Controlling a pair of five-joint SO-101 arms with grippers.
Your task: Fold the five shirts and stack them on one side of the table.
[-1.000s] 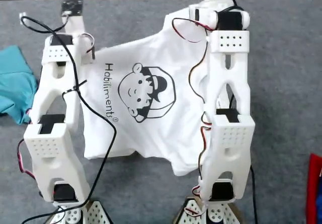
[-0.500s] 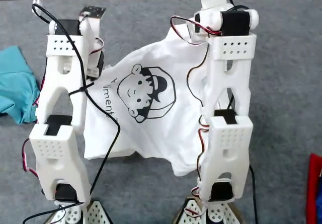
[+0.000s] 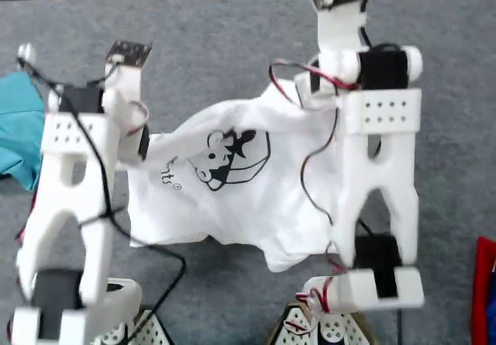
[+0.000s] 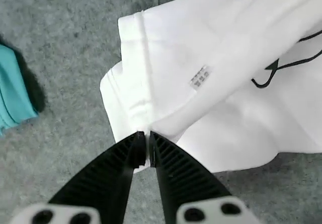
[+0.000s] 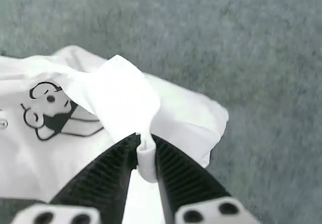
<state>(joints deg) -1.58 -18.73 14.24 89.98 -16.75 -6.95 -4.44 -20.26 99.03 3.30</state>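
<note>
Tabletop (image 3: pixel 449 89): grey, felt-like surface under everything, seen from the high view.
White shirt (image 3: pixel 232 213): at the middle of the tabletop, rumpled and not yet folded. Its far part is lifted at two points and its 6 o'clock part lies flat.
Black cartoon print (image 3: pixel 229 159): on the shirt's upper face, creased by the lift.
Right arm (image 3: pixel 384 167): stretches from 6 o'clock toward 12 along the shirt's 3 o'clock side.
Left arm (image 3: pixel 70 174): stretches along the shirt's 9 o'clock side.
Teal shirt (image 3: pixel 15 128): bunched at the 9 o'clock edge of the tabletop, apart from the white one.
Red thing (image 3: pixel 487 283): a sliver at the 4 o'clock edge (too little shows to say what it is).
Left hand (image 4: pixel 146 146): fingers pressed together, pinching a seamed edge of the white shirt at its 9 o'clock side.
Right hand (image 5: pixel 145 143): fingers pinching a raised fold of the white shirt near its 1 o'clock corner.
</note>
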